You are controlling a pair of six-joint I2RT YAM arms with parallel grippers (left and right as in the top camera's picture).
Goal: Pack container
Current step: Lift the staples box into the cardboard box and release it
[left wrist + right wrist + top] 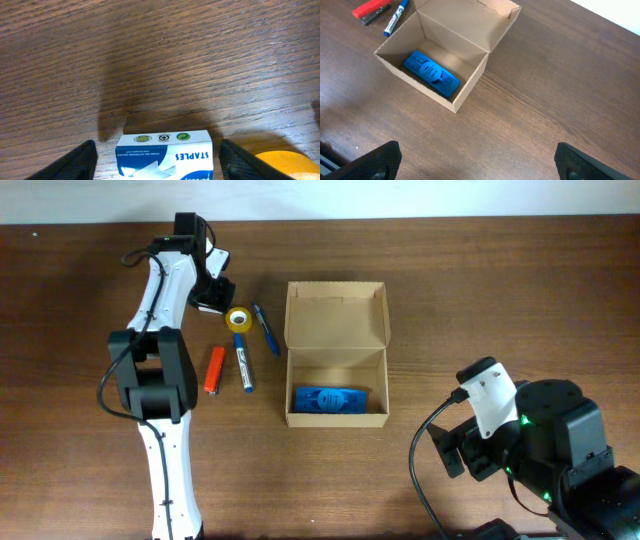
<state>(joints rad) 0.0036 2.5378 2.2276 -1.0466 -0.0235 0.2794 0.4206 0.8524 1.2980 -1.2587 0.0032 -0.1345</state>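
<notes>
The tan cardboard container (336, 350) stands open at the table's middle, flap lid up at the back, with a blue object (328, 399) lying inside; it also shows in the right wrist view (440, 95). My left gripper (157, 162) is open and straddles a white-and-blue staples box (165, 152) on the table; overhead it sits at the far left of the container (210, 292). My right gripper (480, 165) is open and empty over bare table, right of the container (470, 445).
A yellow tape roll (238, 319), a blue pen (266, 329), a blue-capped marker (243, 368) and an orange-red stapler (213, 369) lie left of the container. The tape roll edges into the left wrist view (285, 162).
</notes>
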